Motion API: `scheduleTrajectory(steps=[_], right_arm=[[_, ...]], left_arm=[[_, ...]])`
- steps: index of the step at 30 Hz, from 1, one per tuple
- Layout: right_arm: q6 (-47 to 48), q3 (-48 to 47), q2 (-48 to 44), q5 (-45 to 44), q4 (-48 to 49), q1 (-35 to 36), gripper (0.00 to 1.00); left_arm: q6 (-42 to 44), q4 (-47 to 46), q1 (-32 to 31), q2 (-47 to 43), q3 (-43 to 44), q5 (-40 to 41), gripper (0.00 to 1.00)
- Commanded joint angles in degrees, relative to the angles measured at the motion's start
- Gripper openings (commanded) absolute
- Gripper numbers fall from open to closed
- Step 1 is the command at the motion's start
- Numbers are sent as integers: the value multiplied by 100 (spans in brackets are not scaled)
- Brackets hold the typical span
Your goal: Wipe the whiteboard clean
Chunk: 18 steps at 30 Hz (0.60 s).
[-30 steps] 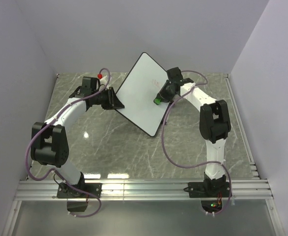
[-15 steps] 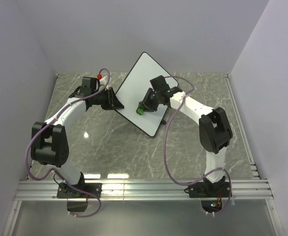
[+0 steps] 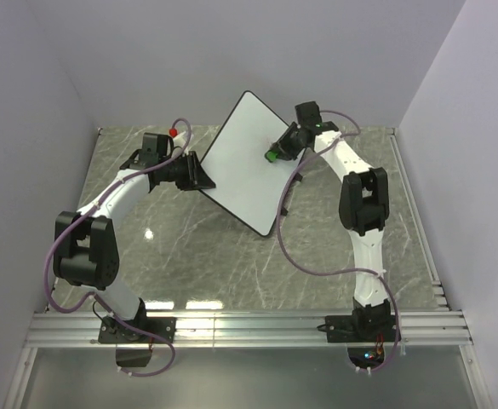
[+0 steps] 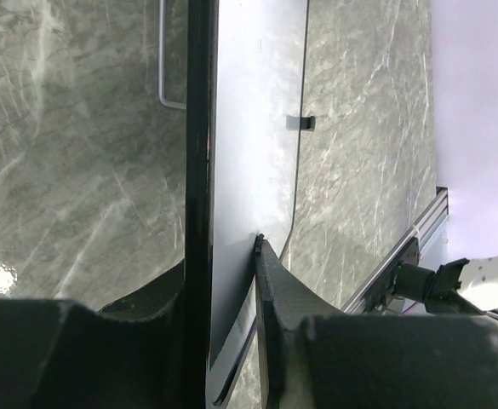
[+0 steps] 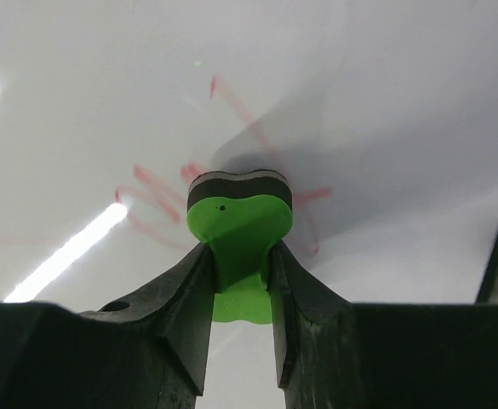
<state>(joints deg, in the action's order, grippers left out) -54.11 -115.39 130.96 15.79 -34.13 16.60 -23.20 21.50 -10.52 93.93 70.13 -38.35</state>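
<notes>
My left fingers (image 4: 276,294) clamp the black-rimmed edge of the whiteboard (image 3: 242,166), which stands tilted over the bench (image 3: 180,247) at the middle rear. My right fingers (image 5: 189,298) grip a green eraser (image 5: 238,223), its dark pad pressed to the white face among faint red smears (image 5: 157,192).

Robot lab test cell.
Plain pale walls (image 3: 231,51) box in a grey marble-patterned desk (image 3: 197,256) on three sides; two white-and-black arms (image 3: 117,200) trailing loose cables (image 3: 280,243) are bolted to aluminium rails (image 3: 249,328) along its near edge.
</notes>
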Motion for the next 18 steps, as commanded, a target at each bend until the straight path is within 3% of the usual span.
scheduleTrajectory(steps=[1,10,18], right_arm=[[-12,-263,869,-375,-173,28,0],[-460,-441,1108,-24,-24,-131,0],[-530,1010,-26,363,521,326,0]], left_arm=[[589,601,-152,11,-43,310,0],[632,645,-143,73,18,328,0],[747,663,-160,231,133,389,0]])
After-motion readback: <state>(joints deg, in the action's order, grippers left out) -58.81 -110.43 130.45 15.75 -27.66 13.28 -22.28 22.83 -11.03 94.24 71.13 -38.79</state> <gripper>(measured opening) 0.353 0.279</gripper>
